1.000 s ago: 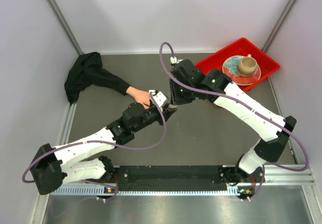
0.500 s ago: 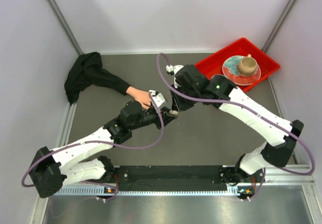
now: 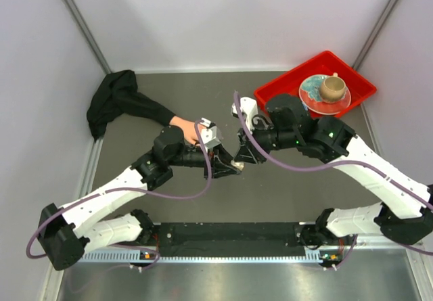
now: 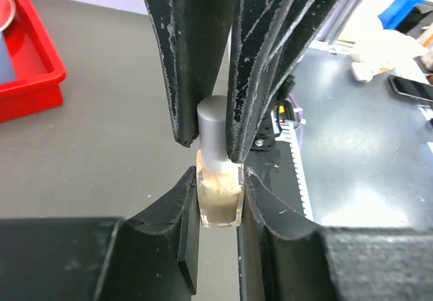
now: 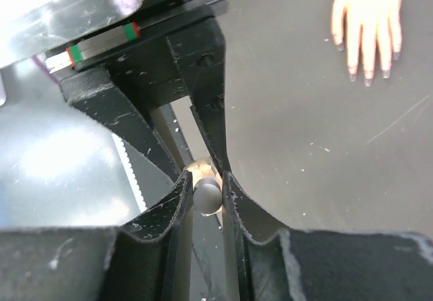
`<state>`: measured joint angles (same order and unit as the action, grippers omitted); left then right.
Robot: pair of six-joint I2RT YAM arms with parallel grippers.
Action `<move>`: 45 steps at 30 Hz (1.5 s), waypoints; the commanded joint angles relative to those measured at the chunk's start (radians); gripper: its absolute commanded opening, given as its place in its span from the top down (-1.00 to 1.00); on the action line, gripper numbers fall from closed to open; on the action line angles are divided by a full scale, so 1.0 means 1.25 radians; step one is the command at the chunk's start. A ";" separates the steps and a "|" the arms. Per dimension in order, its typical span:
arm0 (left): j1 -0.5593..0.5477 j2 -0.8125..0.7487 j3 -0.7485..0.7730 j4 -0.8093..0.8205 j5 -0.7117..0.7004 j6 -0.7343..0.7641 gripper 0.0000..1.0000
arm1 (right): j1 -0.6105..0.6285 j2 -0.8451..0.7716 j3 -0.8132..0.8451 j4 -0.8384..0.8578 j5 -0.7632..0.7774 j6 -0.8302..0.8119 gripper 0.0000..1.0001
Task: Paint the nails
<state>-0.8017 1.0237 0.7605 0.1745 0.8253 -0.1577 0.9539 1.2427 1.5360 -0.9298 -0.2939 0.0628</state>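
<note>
Both claws now share the small tan glass bottle (image 4: 220,203), my left claw (image 4: 220,180) clamping its body, my right claw (image 5: 206,184) newly pinched onto its grey cap (image 4: 213,128) to unscrew, while the pink-beige mannequin hand's (image 5: 365,17) greyish nails (image 5: 367,80) wait nearby on the counter (image 5: 304,152).

The bottle (image 4: 220,199) is between mannequin hand (image 3: 186,126) and tray (image 3: 294,69).
</note>
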 commanded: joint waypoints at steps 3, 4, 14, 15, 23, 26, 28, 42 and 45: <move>-0.015 -0.026 0.051 -0.038 -0.166 0.081 1.00 | 0.000 0.029 0.047 -0.005 0.220 0.081 0.47; -0.018 -0.023 0.052 -0.043 -0.235 0.097 1.00 | 0.000 0.039 0.079 -0.023 0.265 0.126 0.13; -0.077 0.036 0.021 0.092 -0.634 0.100 1.00 | 0.011 0.148 0.181 -0.094 0.429 0.448 0.02; -0.079 0.046 0.025 0.094 -0.639 0.098 1.00 | 0.015 0.167 0.198 -0.093 0.428 0.448 0.05; -0.089 0.045 0.015 0.103 -0.673 0.081 1.00 | 0.031 0.208 0.203 -0.069 0.456 0.433 0.25; -0.089 0.036 0.008 0.101 -0.673 0.077 1.00 | 0.031 0.222 0.201 -0.075 0.465 0.425 0.35; -0.089 0.033 0.006 0.096 -0.666 0.076 1.00 | 0.031 0.220 0.192 -0.069 0.476 0.417 0.45; -0.010 -0.036 0.066 0.019 0.149 0.003 1.00 | 0.031 -0.037 -0.104 0.165 0.037 -0.076 1.00; -0.012 -0.008 0.097 0.047 0.295 -0.086 1.00 | 0.030 -0.064 -0.112 0.168 -0.078 -0.125 1.00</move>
<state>-0.8013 1.0157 0.7612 0.0887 0.6781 -0.1162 0.9867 1.2060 1.4185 -0.8871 -0.1547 0.1093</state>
